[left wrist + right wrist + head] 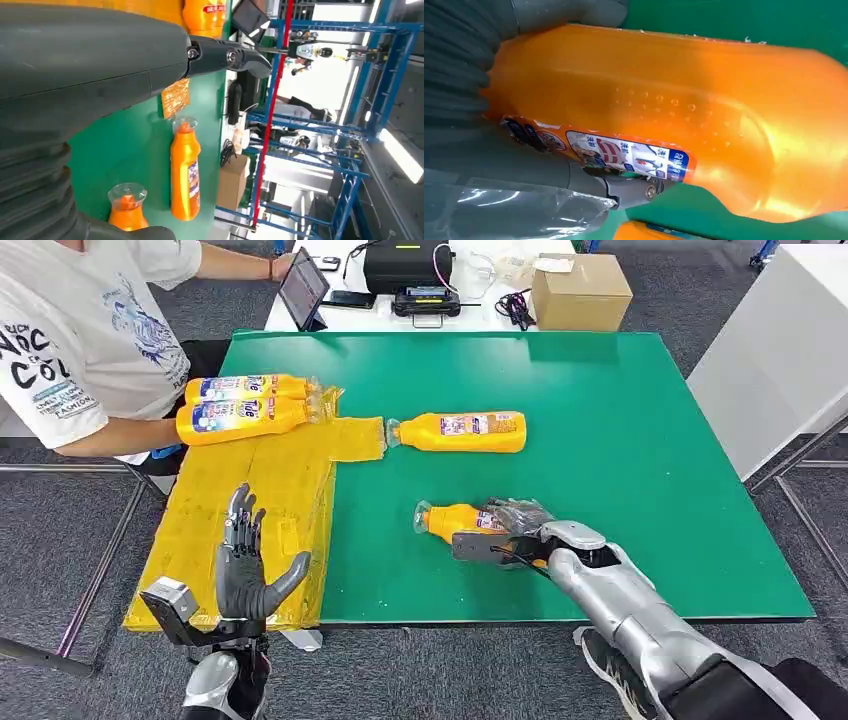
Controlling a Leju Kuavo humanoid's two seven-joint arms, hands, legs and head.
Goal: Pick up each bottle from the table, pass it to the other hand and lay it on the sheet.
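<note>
An orange bottle (pixel 455 520) (pixel 674 100) lies on its side near the front edge of the green table (pixel 650 440), its clear cap pointing left. My right hand (pixel 515 520) (pixel 469 75) grips its body, thumb and fingers wrapped around it. A second orange bottle (pixel 465 431) (pixel 185 175) lies at the table's middle, cap touching the yellow sheet (pixel 270 500). Two more bottles (pixel 245 388) (pixel 240 419) lie side by side at the sheet's far end. My left hand (pixel 245 570) (pixel 100 65) is raised over the sheet's near part, fingers spread and empty.
A person in a white shirt (pixel 80 340) sits at the far left beside the sheet. Behind the green table stand a tablet (pixel 303 288), a black device (pixel 405 265) and a cardboard box (pixel 580 290). A white table (pixel 770 360) stands to the right.
</note>
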